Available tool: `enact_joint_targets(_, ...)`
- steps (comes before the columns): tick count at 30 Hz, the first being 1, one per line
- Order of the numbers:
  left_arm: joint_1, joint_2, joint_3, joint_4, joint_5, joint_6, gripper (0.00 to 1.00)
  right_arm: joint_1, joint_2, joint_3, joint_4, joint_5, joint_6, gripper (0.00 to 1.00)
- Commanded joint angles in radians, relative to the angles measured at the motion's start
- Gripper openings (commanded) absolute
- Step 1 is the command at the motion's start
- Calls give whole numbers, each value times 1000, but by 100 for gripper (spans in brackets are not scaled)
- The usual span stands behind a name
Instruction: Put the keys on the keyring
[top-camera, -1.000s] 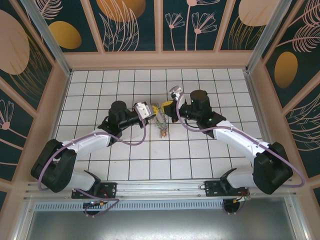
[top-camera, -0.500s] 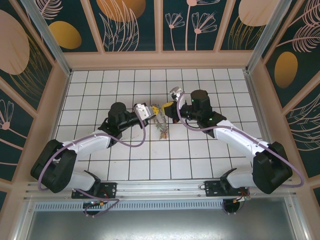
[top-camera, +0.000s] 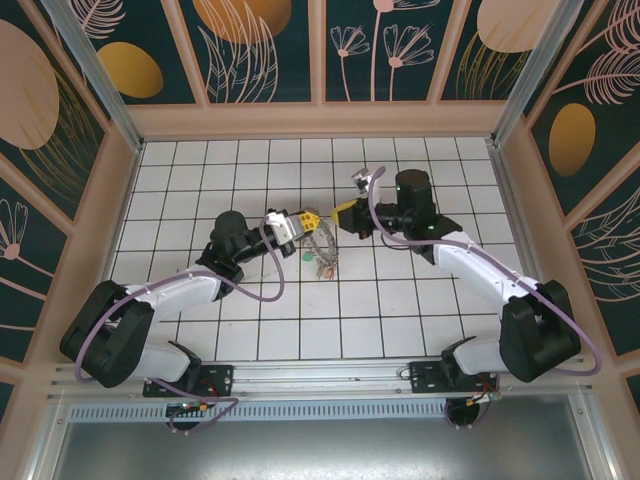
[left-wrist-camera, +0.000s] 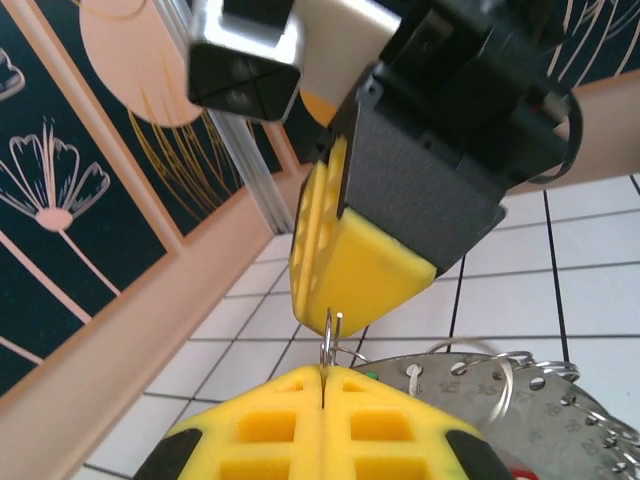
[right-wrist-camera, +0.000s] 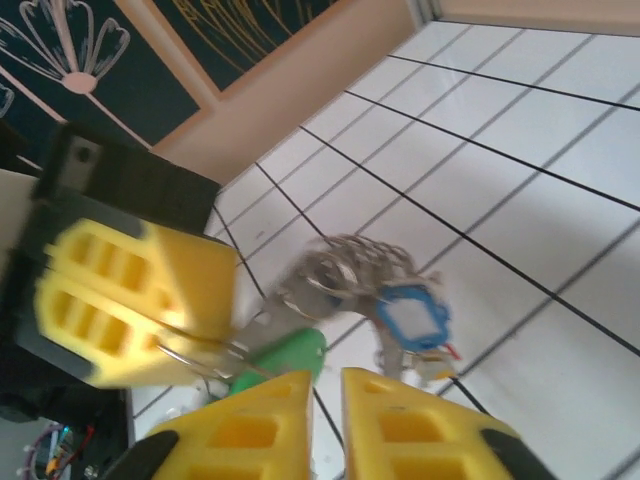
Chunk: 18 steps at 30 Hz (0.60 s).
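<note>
Keys: one bunch, metal, strung on small rings, over the middle of the white-tiled tabletop. In the top view it is just to the near side of the gap between the two hands. The bunch hangs above the tiles. From the right wrist we make out two tags: one blue tag at the right of the bunch, and one green tag at its left, nearest the yellow fingertips

Keyring: flat grey plate with a row of small holes and numerals along its rim and wire rings through some of the holes. It sits low right in the left wrist view, partly cut off by the frame

Left hand: yellow fingers pressed together, pinching a thin wire loop that stands up from the seam

Right hand: fingers a little apart with a narrow gap, and nothing that we can see between them. Its tip sits just above the wire loop, facing the left hand at close quarters
</note>
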<state>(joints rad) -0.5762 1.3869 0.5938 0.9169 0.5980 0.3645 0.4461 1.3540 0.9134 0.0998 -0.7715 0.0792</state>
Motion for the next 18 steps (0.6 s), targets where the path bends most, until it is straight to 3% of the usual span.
enact_joint_targets(1,-3,-19,6,162,55,-46,0,-43,-17,45,-99,-52,-52,22)
enact_joint_targets(9,-4,5,11,209,89,-100,0,-55,-65,116,-281,-73,-321,29)
enact_joint_targets(15,-4,22,23,216,149,-138,0,43,-170,91,-317,60,-695,33)
enact_joint_targets(18,-7,31,29,209,177,-151,0,84,-211,50,-271,140,-794,33)
